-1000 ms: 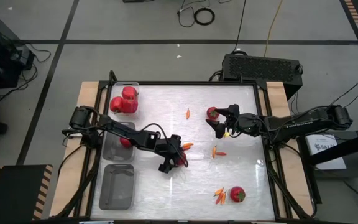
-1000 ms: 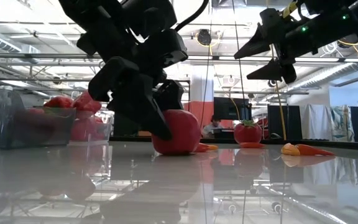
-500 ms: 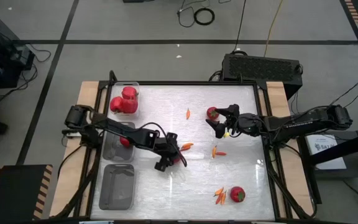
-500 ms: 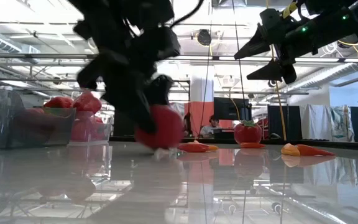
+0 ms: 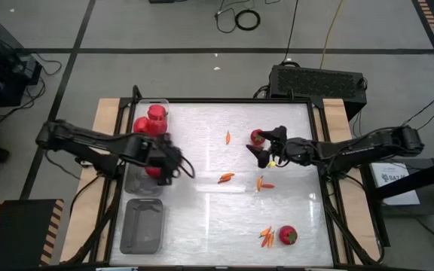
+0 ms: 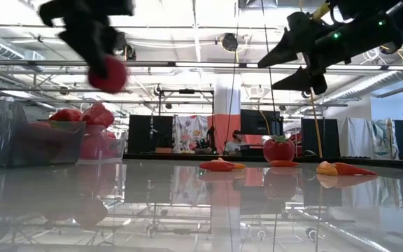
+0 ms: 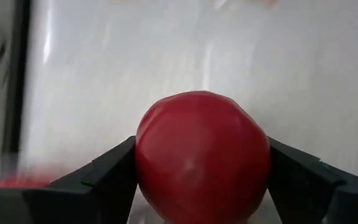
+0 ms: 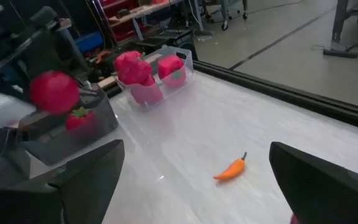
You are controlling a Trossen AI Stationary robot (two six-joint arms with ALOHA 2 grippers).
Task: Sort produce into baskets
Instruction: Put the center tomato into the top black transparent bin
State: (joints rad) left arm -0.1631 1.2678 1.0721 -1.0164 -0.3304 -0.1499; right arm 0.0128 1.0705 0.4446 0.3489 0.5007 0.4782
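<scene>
My left gripper (image 5: 166, 162) is shut on a red tomato (image 7: 202, 155), held high above the table (image 6: 108, 73) at the right side of the middle clear bin (image 5: 132, 179), which holds one tomato (image 8: 79, 118). The far bin (image 5: 159, 103) holds red peppers (image 5: 150, 123). The near bin (image 5: 142, 226) shows nothing inside. My right gripper (image 5: 266, 155) is open and hangs above the table beside a tomato (image 5: 257, 137) that rests on the table. Another tomato (image 5: 287, 235) and several orange chilies (image 5: 226, 178) lie on the table. My left gripper pinches the tomato's two opposite sides (image 7: 143, 163) between its two fingers. The fingers come from above, pointing down. The tomato is lifted clear of the table and the bins, as the low view shows.
Chilies lie at the far middle (image 5: 227, 137), at the centre right (image 5: 263, 183) and near the front tomato (image 5: 266, 237). The three bins line the table's left edge. Between the bins and the chilies the white tabletop (image 5: 202, 218) is bare.
My left gripper, shut on the tomato, has lifted it off the table's middle, risen high and gone toward the table's left edge, ending at the middle bin. The chili beside it stays on the table.
</scene>
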